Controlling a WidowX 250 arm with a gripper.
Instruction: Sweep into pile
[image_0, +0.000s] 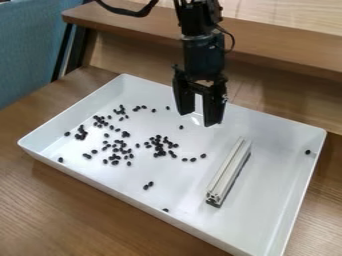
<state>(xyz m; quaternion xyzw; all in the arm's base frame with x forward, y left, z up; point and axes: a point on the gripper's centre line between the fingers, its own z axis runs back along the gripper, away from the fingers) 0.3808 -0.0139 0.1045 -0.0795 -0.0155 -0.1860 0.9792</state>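
The black gripper (198, 112) hangs over the back middle of the white tray, fingers pointing down and apart, with nothing between them. Many small black beans (158, 145) lie scattered over the tray's left half and middle. A few lie apart from the rest near the front edge, and one (308, 152) is by the right wall. A pale metal bar (229, 172) with a dark underside rests in the right half of the tray, slanting from back to front, to the right of the beans and below the gripper, not touching it.
The white tray (306, 187) has raised walls on all sides and stands on a wooden table (87, 215). Behind it runs a raised wooden ledge (280, 47). Blue fabric (27, 50) and a dark frame are at the upper left.
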